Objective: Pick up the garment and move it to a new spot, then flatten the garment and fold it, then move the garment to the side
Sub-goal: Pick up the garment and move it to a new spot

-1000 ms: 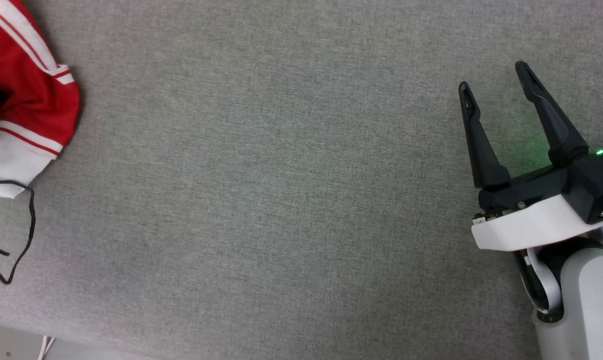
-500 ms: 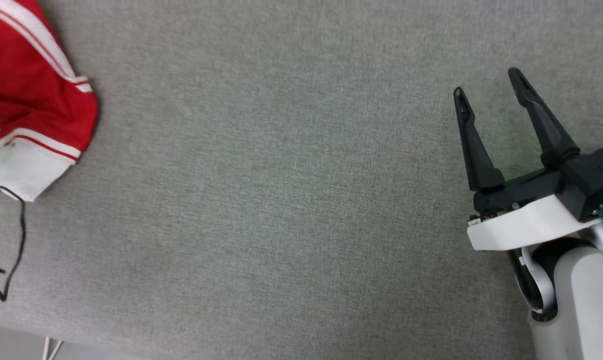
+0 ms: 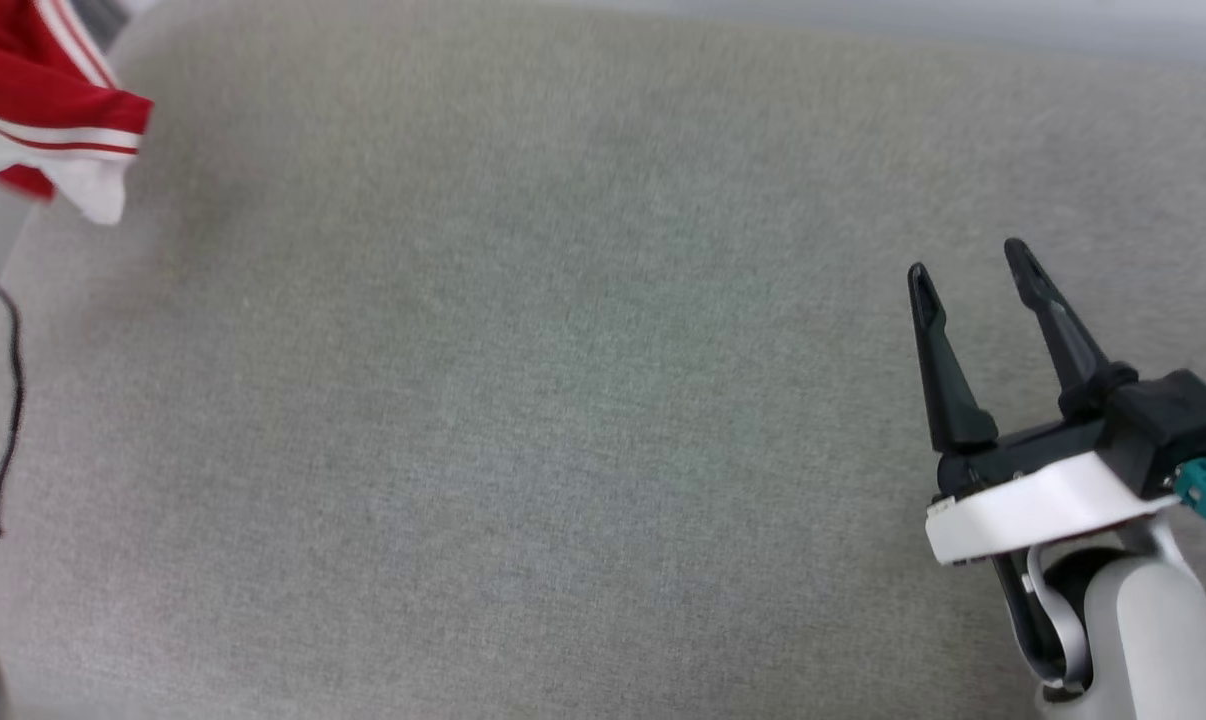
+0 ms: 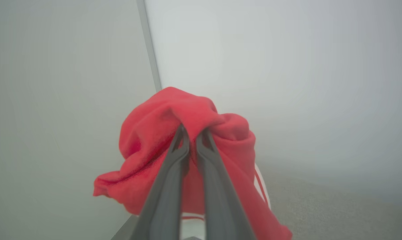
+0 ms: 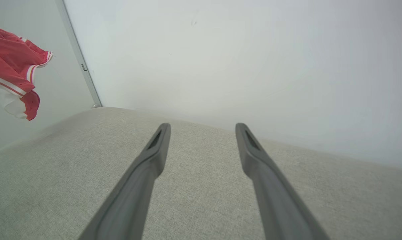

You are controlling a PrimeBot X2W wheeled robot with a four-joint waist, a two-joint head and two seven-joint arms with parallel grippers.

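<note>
**foldfan:** where's the garment at right now, and what are your hands doing?

**me:** My left gripper (image 4: 191, 131) is pinched tight on a bunched-up fold of the red garment (image 4: 144, 146). It hangs off my fingers in the air, up at the far left end of the grey cloth-covered table (image 3: 563, 400). My right gripper (image 3: 966, 258) is spread wide with nothing in it, hovering over the near right side.

**foldfan:** how's it gonna handle? any logo?

**me:** I reckon it's light and totally floppy. It's soft fabric, not slippery, and there's nothing to break. It just droops, so one pinch in the middle of the bunch won't open it out. For flattening, I'd guess the striped hem by the white panel is the better place to grab, one corner per hand. There's no brand, label or writing I can read from here.
</note>
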